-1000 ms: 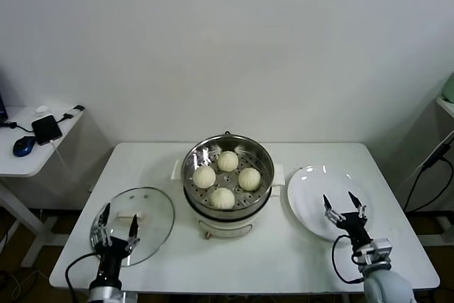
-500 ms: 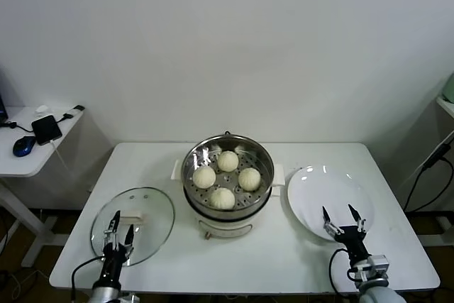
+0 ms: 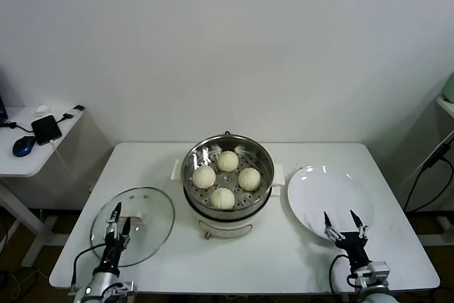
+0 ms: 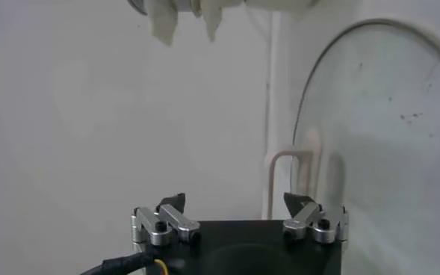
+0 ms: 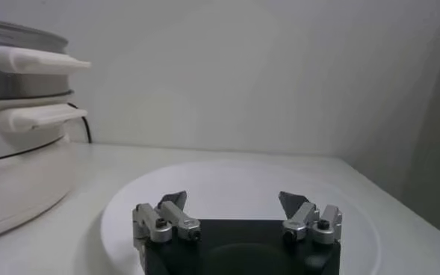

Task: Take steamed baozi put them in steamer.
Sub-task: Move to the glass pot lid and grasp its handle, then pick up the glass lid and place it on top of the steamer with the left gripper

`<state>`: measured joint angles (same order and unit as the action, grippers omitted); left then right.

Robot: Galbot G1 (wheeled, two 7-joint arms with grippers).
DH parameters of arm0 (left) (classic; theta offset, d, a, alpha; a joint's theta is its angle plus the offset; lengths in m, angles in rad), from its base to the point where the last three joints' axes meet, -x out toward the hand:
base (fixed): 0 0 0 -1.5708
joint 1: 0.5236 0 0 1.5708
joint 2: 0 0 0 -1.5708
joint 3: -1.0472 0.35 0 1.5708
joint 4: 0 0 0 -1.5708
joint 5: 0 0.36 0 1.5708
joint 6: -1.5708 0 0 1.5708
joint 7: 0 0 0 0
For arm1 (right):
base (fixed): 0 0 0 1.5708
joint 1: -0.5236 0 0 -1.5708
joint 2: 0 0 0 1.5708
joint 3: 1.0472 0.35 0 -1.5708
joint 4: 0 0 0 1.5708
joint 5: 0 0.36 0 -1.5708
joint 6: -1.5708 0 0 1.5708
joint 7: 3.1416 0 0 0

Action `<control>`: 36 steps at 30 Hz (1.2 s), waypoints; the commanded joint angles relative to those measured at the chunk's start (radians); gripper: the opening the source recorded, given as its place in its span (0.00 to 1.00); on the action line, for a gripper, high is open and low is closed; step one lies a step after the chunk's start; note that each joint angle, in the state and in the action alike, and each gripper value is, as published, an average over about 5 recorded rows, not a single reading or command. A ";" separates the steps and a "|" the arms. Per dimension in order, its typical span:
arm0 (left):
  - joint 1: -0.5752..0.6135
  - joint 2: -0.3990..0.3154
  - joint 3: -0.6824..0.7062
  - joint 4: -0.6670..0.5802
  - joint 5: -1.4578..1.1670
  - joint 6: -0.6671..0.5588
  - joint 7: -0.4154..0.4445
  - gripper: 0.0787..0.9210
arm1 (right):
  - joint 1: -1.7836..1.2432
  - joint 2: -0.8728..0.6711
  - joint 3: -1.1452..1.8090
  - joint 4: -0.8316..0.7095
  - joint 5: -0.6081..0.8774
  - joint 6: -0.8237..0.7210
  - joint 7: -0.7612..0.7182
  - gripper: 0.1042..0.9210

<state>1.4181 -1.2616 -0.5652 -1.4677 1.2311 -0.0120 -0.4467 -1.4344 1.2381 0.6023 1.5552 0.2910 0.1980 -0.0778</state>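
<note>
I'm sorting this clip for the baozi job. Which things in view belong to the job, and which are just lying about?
Part of the job:
- steamed baozi, four, in the steamer
- steamer, mid-table
- left gripper, open, over the glass lid
- right gripper, open, at the plate's near edge

Lying about:
- glass lid
- white plate, bare
- phone and mouse on the side table

Baozi [image 3: 222, 197] in steamer [image 3: 264, 188], between lid [image 3: 152, 214] and plate [image 3: 323, 193]
</note>
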 commanded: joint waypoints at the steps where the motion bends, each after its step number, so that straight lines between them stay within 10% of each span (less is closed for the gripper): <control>1: -0.041 0.008 0.002 0.042 0.026 0.009 0.001 0.86 | -0.004 0.014 -0.002 -0.006 -0.020 0.000 -0.003 0.88; 24: -0.031 -0.028 -0.014 -0.007 -0.016 0.022 0.030 0.10 | 0.001 0.011 -0.005 0.022 -0.037 -0.017 -0.002 0.88; 36: 0.037 0.080 -0.073 -0.466 -0.214 0.218 0.299 0.06 | 0.000 -0.004 0.001 0.072 -0.101 -0.080 0.026 0.88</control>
<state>1.4290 -1.2388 -0.6126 -1.6672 1.1275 0.0894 -0.3093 -1.4337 1.2390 0.6058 1.6016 0.2340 0.1540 -0.0651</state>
